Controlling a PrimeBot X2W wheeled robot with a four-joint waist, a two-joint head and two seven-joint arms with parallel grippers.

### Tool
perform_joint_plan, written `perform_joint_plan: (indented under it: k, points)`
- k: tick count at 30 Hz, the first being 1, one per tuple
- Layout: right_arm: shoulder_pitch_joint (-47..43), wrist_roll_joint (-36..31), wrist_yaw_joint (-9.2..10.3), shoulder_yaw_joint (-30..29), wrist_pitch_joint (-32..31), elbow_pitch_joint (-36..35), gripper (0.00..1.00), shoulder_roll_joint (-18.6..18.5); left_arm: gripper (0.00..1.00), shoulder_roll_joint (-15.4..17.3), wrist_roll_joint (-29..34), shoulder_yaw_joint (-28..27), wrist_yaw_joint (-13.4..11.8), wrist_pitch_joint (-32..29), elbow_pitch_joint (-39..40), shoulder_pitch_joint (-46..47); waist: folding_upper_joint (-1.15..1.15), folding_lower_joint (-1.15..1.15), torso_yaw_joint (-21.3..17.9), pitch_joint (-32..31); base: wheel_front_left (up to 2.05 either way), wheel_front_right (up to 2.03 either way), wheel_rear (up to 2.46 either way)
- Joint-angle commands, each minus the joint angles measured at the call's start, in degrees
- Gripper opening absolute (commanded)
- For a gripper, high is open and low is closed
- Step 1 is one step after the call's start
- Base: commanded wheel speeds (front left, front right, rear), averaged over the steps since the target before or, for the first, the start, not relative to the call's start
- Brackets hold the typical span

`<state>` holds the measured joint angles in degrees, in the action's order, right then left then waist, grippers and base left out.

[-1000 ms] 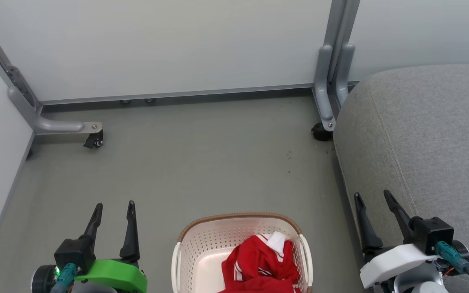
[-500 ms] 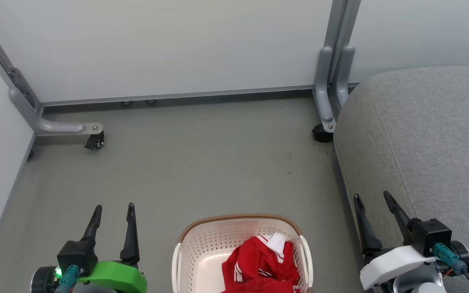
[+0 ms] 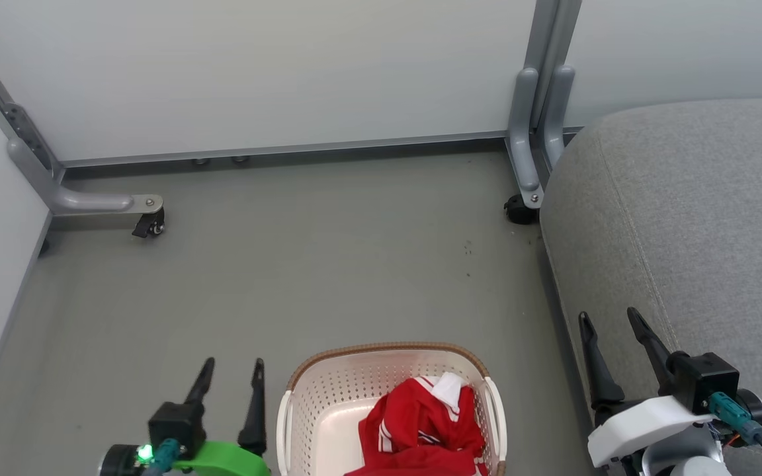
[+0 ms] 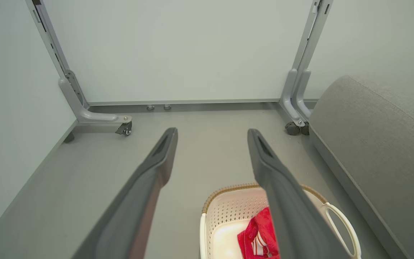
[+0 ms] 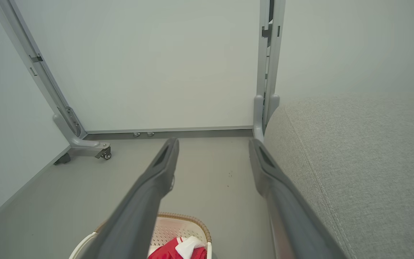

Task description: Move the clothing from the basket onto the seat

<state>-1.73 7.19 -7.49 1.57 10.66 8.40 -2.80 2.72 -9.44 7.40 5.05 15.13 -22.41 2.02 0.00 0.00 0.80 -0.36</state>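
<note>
Both left gripper [image 3: 234,361] and right gripper [image 3: 607,313] gape empty; a low reach may snag the basket [image 3: 387,346] rim, missing the clothing [image 3: 421,423].

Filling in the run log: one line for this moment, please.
left gripper open, empty | right gripper open, empty | clothing in basket | seat right of basket

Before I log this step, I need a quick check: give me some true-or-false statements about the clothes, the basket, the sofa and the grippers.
The red clothes lie in the basket. True.
The left gripper holds the clothes. False: it is open, beside the basket.
The sofa seat stands on the robot's right of the basket. True.
The right gripper is shut. False: it is open, holding nothing.
</note>
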Motion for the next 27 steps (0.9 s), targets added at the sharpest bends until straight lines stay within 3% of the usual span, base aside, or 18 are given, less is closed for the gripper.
perform_joint_plan:
  k: [1, 12, 27]
  points:
    - [0.8, 0.0, 0.00, 0.0, -0.1, -0.5, 1.00, -0.2, 1.00, 0.3, -0.1, 2.2, 0.5, 0.0, -1.7, 1.6, 0.00, 0.00, -0.3, 0.8, 0.00, 0.00, 0.00]
    - [5.2, -0.8, 0.00, 0.0, -0.4, -4.4, 1.00, -0.2, 1.00, 0.3, -5.5, 21.5, 1.0, 0.0, -12.8, 11.2, 0.00, 0.00, -2.4, 10.7, 0.00, 0.00, 0.00]
    - [14.9, -1.0, 0.00, 0.3, 0.4, -10.6, 1.00, -0.2, 1.00, 0.3, -11.8, 46.6, 1.8, -2.4, -24.2, 30.1, 0.00, 0.00, -5.4, 32.0, 0.00, 0.00, 0.00]
